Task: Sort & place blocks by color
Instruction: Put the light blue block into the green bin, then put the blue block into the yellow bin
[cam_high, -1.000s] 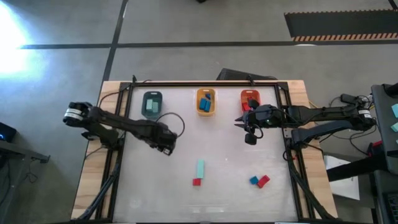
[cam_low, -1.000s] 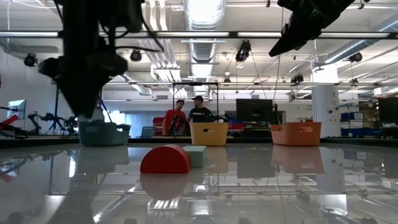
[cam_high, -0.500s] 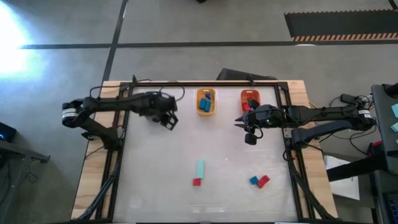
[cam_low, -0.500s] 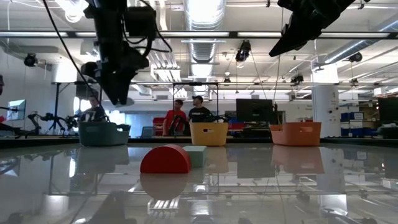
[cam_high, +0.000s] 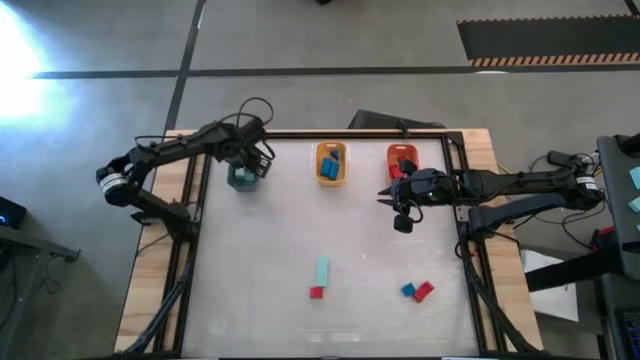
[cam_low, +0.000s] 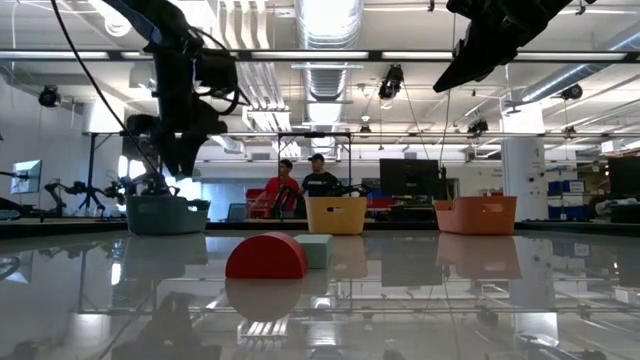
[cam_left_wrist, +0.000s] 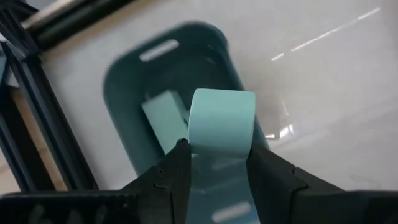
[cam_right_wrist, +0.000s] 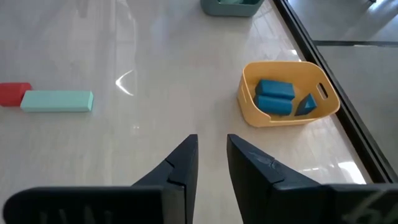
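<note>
Left tool (cam_left_wrist: 214, 163): pinching a mint block (cam_left_wrist: 221, 121), held above the dark teal tray (cam_high: 243, 177) at the desk's far left; another mint piece (cam_left_wrist: 165, 118) already lies inside. Advised handling: centre over the tray's open middle, lower within the walls, then spread the fingers so the block cannot bounce off the rim. Right tool (cam_right_wrist: 209, 163): pressed nearly together, empty, hanging beside the orange-red tray (cam_high: 402, 159). Remaining on the desk (cam_high: 360, 250): mint bar (cam_high: 322, 270) touching a red block (cam_high: 316, 292), near centre; blue block (cam_high: 408, 291) and red block (cam_high: 424, 290), near right.

Bare table centre (cam_high: 330, 225), trays (cam_high: 331, 163) lining far edge
</note>
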